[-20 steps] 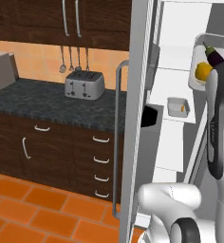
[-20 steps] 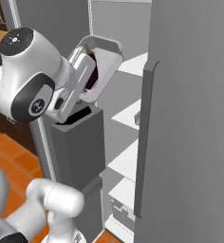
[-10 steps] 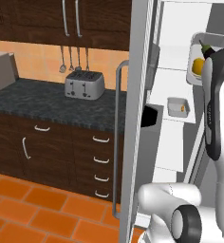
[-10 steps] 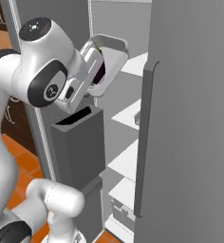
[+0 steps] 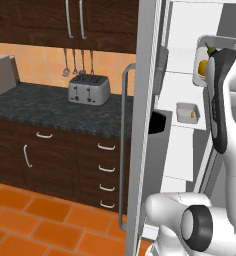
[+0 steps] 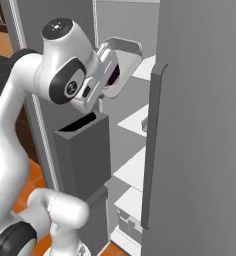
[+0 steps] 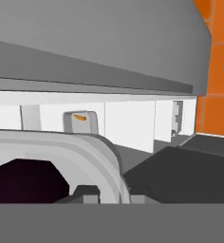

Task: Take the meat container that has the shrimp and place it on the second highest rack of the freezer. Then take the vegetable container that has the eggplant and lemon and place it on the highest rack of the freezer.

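My gripper is shut on the rim of the vegetable container, a white tray held tilted in the air at the freezer opening. Inside it lie the dark purple eggplant and the yellow lemon. In the hand view the tray's rim and the eggplant sit close in front of the gripper. The highest rack lies just beyond the tray. The meat container with the orange shrimp rests on the white rack below it.
The freezer door with its long handle stands open on the left, with a dark bin on its inner side. Lower white shelves follow below. A toaster stands on the dark counter.
The arm has risen and carried the vegetable container a little higher and further in toward the freezer's top shelf. The grip has stayed shut.
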### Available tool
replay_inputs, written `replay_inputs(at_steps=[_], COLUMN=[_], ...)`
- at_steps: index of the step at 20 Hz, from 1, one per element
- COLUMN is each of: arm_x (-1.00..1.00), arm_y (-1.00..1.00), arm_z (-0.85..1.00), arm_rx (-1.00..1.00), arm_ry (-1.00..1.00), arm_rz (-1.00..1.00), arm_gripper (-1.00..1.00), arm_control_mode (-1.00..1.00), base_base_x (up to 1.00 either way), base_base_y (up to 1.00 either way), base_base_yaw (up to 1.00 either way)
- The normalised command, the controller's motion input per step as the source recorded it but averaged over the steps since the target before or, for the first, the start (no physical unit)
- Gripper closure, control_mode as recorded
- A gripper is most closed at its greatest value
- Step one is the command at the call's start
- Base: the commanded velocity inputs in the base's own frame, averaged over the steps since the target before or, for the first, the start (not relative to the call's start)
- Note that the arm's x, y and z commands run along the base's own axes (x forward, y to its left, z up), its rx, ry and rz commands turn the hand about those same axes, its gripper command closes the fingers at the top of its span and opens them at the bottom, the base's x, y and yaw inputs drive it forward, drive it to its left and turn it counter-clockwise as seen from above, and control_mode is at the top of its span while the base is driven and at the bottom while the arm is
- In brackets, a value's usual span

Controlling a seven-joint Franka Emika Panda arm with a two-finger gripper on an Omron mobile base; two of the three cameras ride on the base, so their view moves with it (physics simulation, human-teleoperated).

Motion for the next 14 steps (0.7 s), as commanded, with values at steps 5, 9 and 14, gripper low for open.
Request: replay_inputs(at_steps=[5, 9, 14], arm_x=[0.43, 0.48, 0.56], arm_y=[-0.13, -0.21, -0.22], arm_z=[-0.17, 0.0, 0.0], arm_rx=[0.0, 0.0, 0.0], arm_ry=[0.0, 0.04, 0.05], arm_rz=[0.0, 0.0, 0.0], arm_gripper=[1.0, 1.0, 1.0], arm_control_mode=[-1.0, -1.0, -1.0], base_base_x=[0.0, 0.0, 0.0], base_base_y=[0.0, 0.0, 0.0], base_base_yaw=[0.0, 0.0, 0.0])
